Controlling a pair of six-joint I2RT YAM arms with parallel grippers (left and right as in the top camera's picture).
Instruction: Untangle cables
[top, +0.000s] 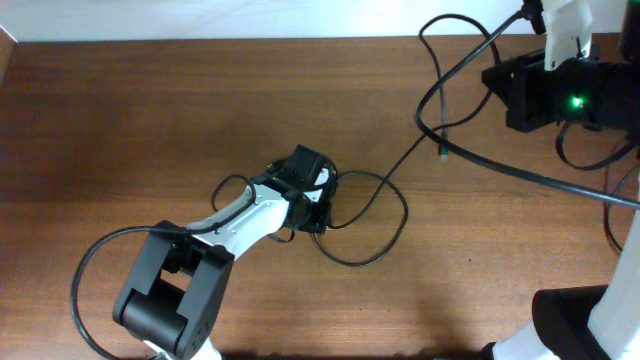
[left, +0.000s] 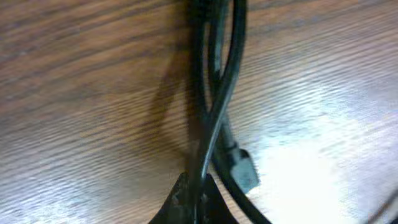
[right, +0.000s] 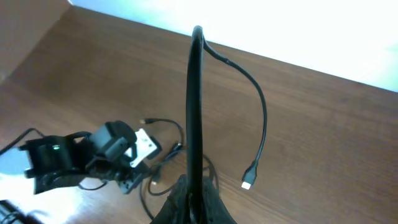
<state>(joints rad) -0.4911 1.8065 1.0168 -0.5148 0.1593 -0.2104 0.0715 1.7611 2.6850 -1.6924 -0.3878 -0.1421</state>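
Tightly pinched: both my grippers are closed on the cables (left: 235, 50).
My left gripper (left: 194, 190) squeezes crossed cables near the table's (top: 120, 120) middle; my right gripper (right: 194, 191), high by the far right corner, clamps one cable, its plug (right: 247, 183) dangling free.

Left gripper (left: 198, 193) sits at bottom centre, jaws pinched together on the cables (left: 214, 106). The black cords run up the frame from the jaws and cross each other midway. Small grey plug end (left: 244, 172) lies just right of them on the wooden tabletop (left: 81, 93). Glare at lower right.
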